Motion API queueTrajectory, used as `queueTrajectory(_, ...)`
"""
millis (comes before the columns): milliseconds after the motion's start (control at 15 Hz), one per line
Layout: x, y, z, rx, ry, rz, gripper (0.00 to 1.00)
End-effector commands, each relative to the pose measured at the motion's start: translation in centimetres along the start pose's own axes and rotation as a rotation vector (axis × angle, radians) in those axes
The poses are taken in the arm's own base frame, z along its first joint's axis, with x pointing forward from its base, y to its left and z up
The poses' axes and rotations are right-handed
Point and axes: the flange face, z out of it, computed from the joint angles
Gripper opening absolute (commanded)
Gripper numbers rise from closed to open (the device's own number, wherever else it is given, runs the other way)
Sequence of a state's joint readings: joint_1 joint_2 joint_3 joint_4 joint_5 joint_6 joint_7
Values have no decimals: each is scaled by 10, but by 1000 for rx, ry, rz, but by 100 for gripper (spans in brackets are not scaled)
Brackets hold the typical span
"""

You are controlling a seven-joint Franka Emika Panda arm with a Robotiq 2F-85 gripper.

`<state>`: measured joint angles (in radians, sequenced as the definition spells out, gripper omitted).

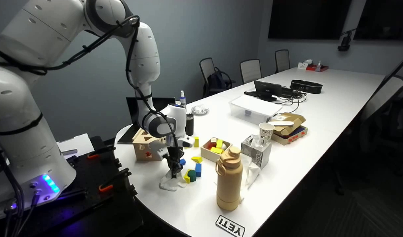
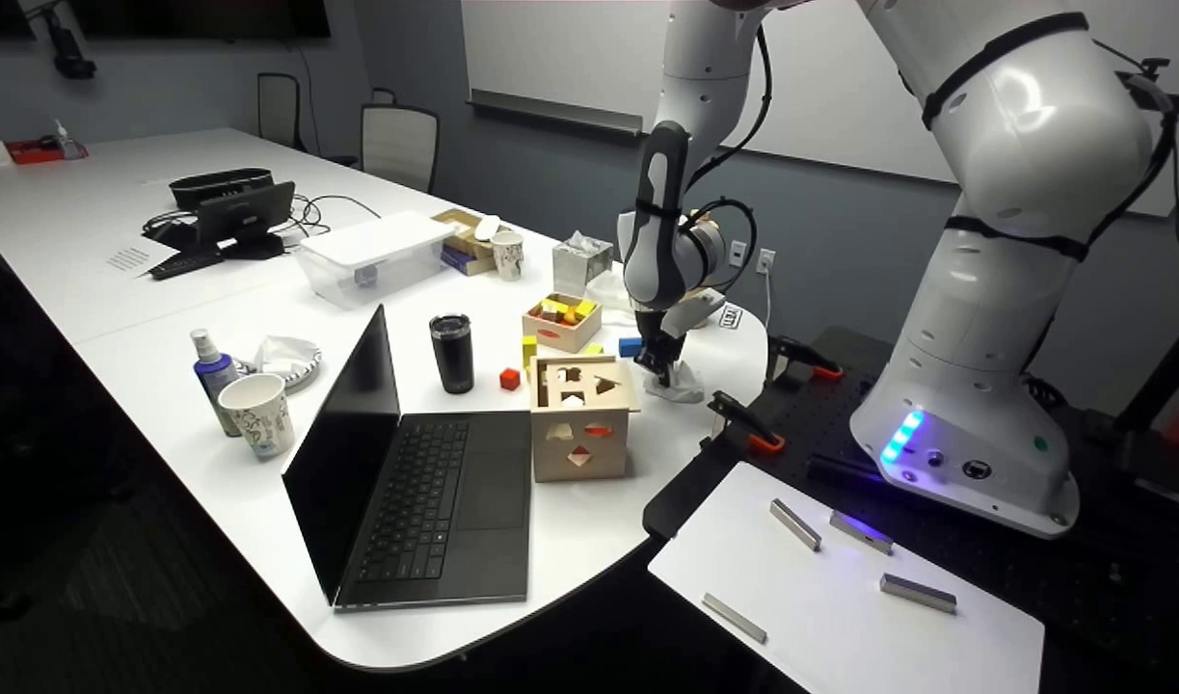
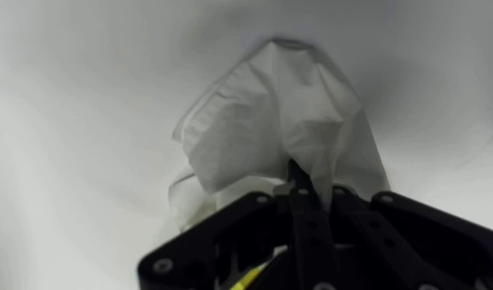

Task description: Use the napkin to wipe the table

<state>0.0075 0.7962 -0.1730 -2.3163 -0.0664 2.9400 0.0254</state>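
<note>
My claw [image 3: 314, 181] was closed, pinching the crumpled paper napkin [image 3: 262, 125], which lay on the worktop [image 1: 188, 210], fanned chiefly toward eleven o'clock in the wrist view. Presumably light, limp and tearable, it required gripping across bunched layers.

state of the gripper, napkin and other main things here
gripper: shut on napkin
napkin: crumpled, gripped
laptop: open, screen dark
plastic bin: lid on
tan bottle: upright, capped
block box: open, holding blocks
tissue box: tissue protruding
black tumbler: upright
spray bottle: upright
paper cups: upright
</note>
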Motion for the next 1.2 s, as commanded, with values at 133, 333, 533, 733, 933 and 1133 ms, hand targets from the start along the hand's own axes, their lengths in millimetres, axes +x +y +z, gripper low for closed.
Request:
queueTrajectory(133,17,-18,8,70,69,-70,1)
queueTrajectory(333,22,-25,7,166,71,-133,1)
queueTrajectory(533,23,-30,14,274,22,-210,1)
queueTrajectory(733,18,-28,26,332,-73,-262,1)
queueTrajectory(933,12,-24,30,301,-194,-253,1)
queueTrajectory(1133,8,-23,33,200,-288,-190,1)
